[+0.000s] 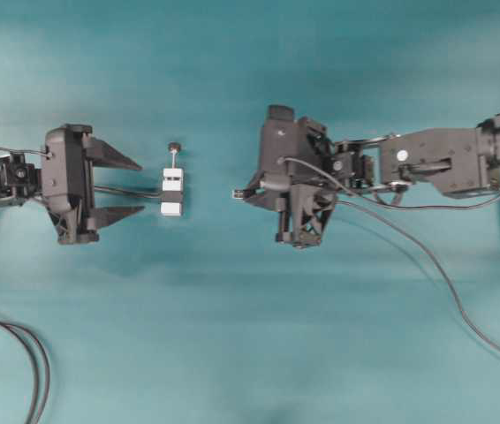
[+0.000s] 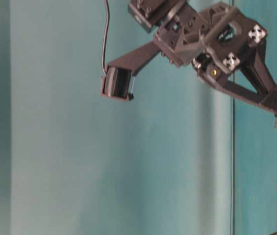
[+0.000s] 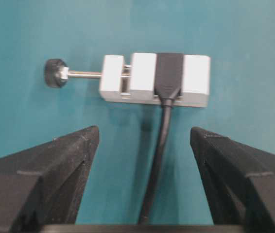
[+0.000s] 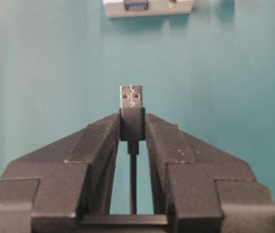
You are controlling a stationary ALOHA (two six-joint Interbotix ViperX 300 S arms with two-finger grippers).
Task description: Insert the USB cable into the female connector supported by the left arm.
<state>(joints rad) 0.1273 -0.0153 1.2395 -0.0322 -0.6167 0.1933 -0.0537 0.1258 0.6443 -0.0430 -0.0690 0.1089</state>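
Right now the black right gripper is pinching the small dark plug of the long thin dark grey USB cable between its tapered tips, and the silvery metal tip is sticking out clear in front of the pads. That looks deliberate: with the metal left bare, nothing of the gripper should be getting in the way of the socket. The cord is running back between the jaws and trailing off across the teal table, so it is hanging slack behind the grip.

Over on the other side, the black left gripper is standing wide apart and holding nothing. It is lining up on the female connector, the small dark socket sitting in a white rectangular block with a black-knobbed screw. That block is lying on the table just ahead of the two spread fingers, with its thin dark cable running back down the middle of the gap. I judge the wide spread is there so the jaws can straddle the block and clamp it.

From overhead, the plug and the block are facing each other but well apart, roughly on one line. The socket is not yet being supported, so the insertion should be waiting on that grasp; pushing now would likely just shove the loose block away.
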